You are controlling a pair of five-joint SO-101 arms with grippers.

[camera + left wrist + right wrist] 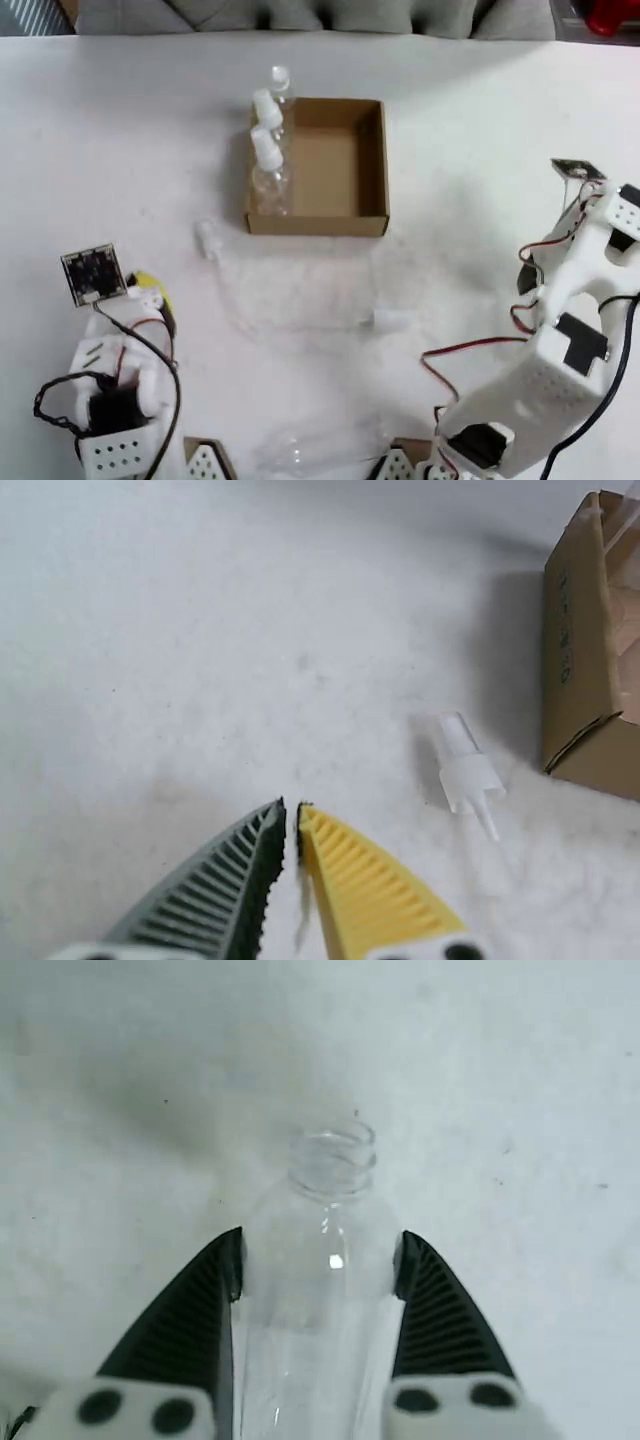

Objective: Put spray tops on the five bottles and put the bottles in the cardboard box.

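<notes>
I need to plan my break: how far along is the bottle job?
Done: about three capped bottles stand in the cardboard box. In hand: the right gripper clamps an uncapped bottle; the left gripper is shut and empty. Left: fitting the loose spray top lying by the box, then capping and boxing the rest.
</notes>
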